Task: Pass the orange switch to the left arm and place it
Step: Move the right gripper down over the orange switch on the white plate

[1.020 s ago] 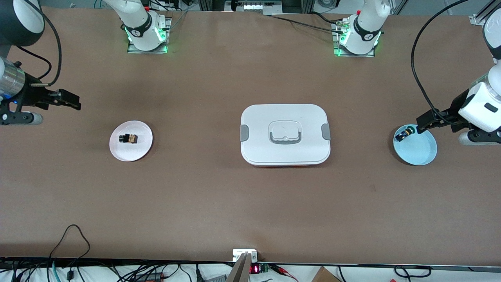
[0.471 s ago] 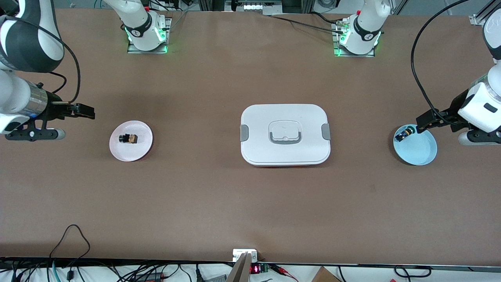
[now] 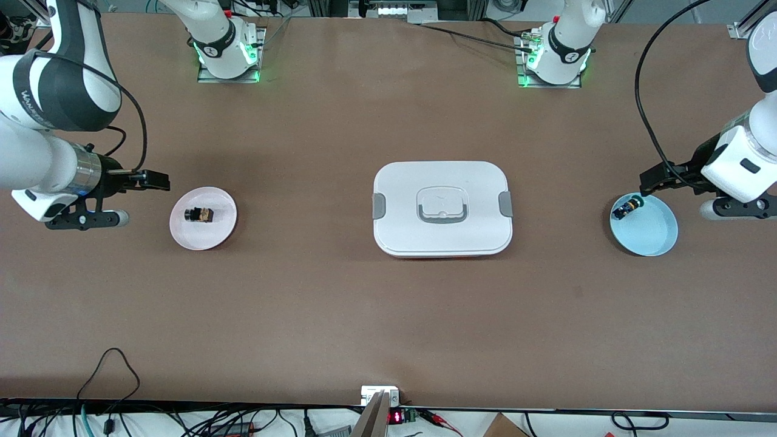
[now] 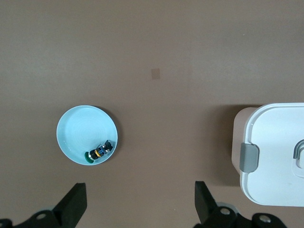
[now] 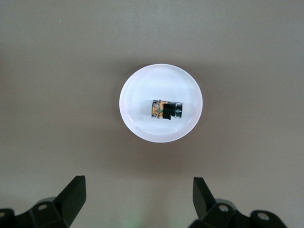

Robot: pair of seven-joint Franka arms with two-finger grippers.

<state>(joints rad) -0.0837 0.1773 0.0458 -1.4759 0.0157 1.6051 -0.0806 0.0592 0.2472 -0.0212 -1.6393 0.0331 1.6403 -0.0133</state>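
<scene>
Your right gripper hangs over the worktop just beside the pink plate, its jaws released and holding nothing. The orange switch lies on that plate. The box stands mid-worktop. Your left gripper, jaws also released, is high above the worktop near the blue plate, where a small blue switch lies.

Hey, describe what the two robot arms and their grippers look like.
Both are glossy white arms with black joint bands, on bases lit green. The right arm has lettering on a black band and a silver wrist ring. The left arm trails a black cable. The right gripper and left gripper are black with two flat jaws.
</scene>
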